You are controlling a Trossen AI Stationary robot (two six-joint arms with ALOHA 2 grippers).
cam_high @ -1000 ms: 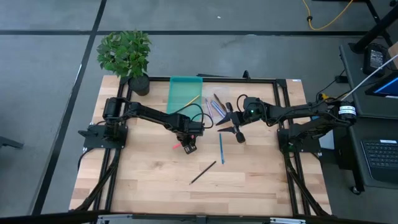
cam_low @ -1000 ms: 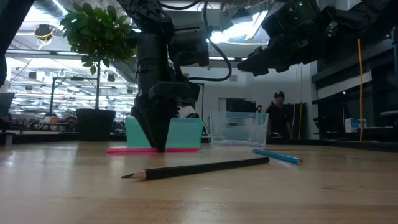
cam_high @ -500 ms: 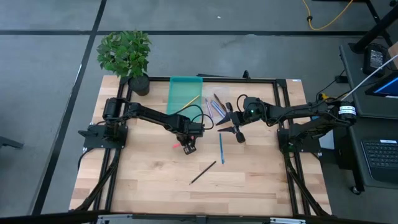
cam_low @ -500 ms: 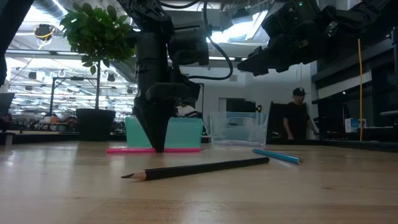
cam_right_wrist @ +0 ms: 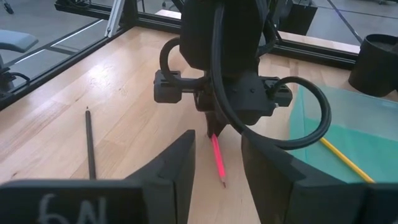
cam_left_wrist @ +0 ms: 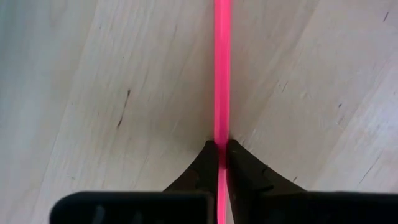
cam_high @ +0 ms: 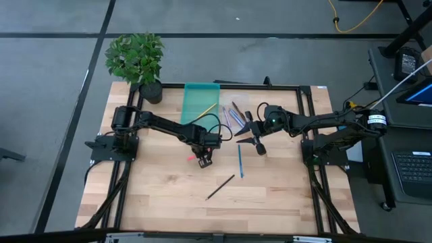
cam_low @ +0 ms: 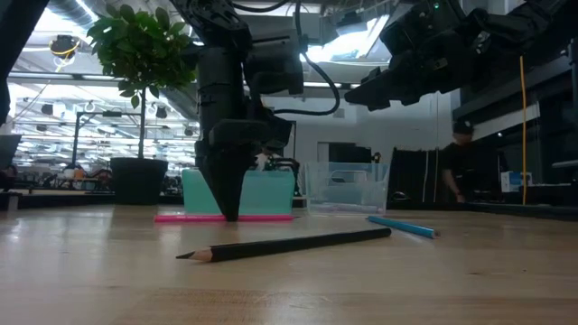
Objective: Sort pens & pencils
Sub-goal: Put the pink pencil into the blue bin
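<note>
A pink-red pencil [cam_left_wrist: 222, 62] lies flat on the wooden table, left of centre. My left gripper [cam_high: 204, 160] stands over it, pointing down, shut on it. My right gripper [cam_high: 253, 142] hangs open above the table, to the right of the left gripper and beside the clear tray [cam_high: 233, 116], with nothing between its fingers. A black pencil [cam_high: 221, 187] lies nearer the table's front edge. A blue pen [cam_high: 239, 160] lies to the right of the left gripper. A yellow pencil [cam_high: 208, 108] rests in the teal tray [cam_high: 196, 98], and several pens lie in the clear tray. My left gripper pinches the pink-red pencil's shaft [cam_left_wrist: 221, 134], about midway along its length, between the two fingertips [cam_left_wrist: 208, 155]. The fingers come from above, pointing down, and lie across the pencil. The pencil [cam_low: 181, 218] lies level on the table.
A potted plant [cam_high: 138, 61] stands at the table's far left corner. The teal and clear trays sit side by side at the far middle. Bare wood lies toward the near edge, around the black pencil. A person stands in the room behind the table.
My left wrist has rolled a little over the pink-red pencil, which still lies on the table. A person in the room behind has walked toward the right.
</note>
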